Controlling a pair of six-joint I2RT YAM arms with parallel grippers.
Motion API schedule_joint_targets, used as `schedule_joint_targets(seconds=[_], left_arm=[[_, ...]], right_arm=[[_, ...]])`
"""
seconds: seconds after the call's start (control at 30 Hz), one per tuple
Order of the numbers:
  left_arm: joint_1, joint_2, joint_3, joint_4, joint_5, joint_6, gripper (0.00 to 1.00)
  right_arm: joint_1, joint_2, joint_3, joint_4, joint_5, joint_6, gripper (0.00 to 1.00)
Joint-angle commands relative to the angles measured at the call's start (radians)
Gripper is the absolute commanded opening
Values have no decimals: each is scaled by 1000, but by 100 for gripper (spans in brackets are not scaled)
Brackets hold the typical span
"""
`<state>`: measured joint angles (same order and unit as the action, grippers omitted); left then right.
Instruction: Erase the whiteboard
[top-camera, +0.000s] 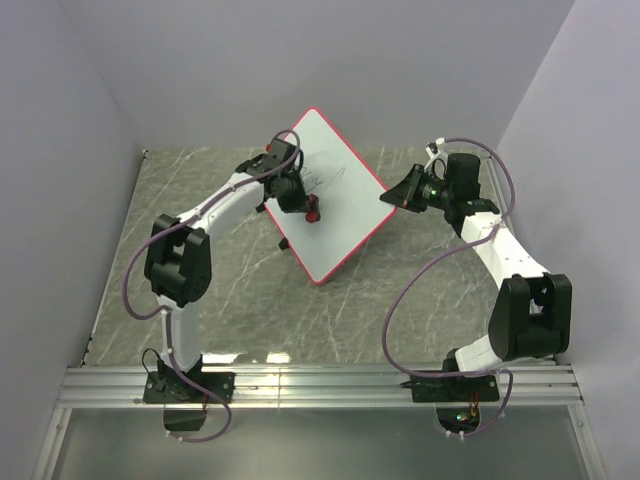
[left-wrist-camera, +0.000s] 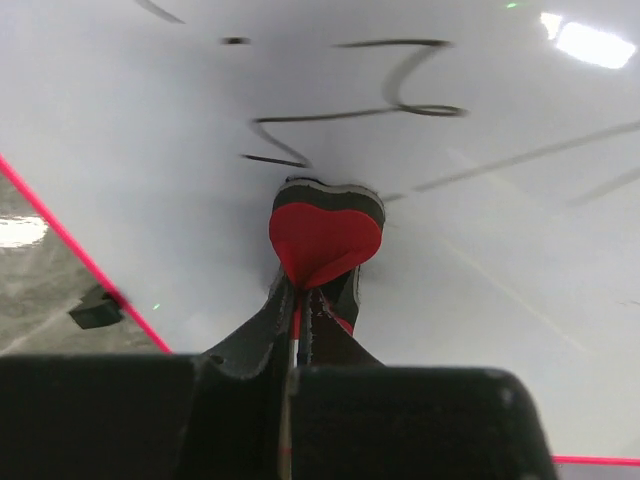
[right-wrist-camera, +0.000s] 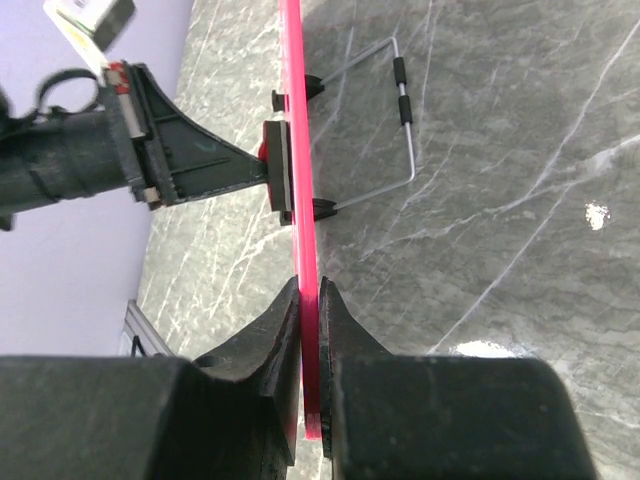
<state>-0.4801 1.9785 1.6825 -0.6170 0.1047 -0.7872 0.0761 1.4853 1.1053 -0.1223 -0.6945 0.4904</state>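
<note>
The whiteboard (top-camera: 335, 190) stood toward twelve o'clock on the table (top-camera: 420, 300). Wiping it well, I judged, needed flat, steady pressure while the right gripper (right-wrist-camera: 308, 300), jaws narrowed on its three o'clock edge, braced it. The left gripper (left-wrist-camera: 298, 305), reaching from nine o'clock, pinched the eraser (left-wrist-camera: 325, 240) against the board, with scribbles (left-wrist-camera: 385, 105) at its twelve.

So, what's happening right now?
Left pincer shut on eraser, pressed to board. Right pincer shut on board's rim. Scribbles not yet wiped. Nothing blocking.
</note>
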Motion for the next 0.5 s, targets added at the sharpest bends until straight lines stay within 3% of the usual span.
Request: schedule_joint_targets(seconds=[0.0, 0.13, 0.3, 0.47], left_arm=[[-121, 71, 162, -70, 41, 20, 0], [-181, 114, 333, -95, 99, -3, 0], [-167, 143, 355, -89, 89, 3, 0], [-63, 174, 278, -52, 55, 43, 0]], right_arm=[[7, 20, 14, -56, 46, 20, 0], [8, 18, 16, -62, 46, 22, 0], [7, 6, 4, -62, 46, 22, 0], [10, -20, -18, -68, 52, 17, 0]])
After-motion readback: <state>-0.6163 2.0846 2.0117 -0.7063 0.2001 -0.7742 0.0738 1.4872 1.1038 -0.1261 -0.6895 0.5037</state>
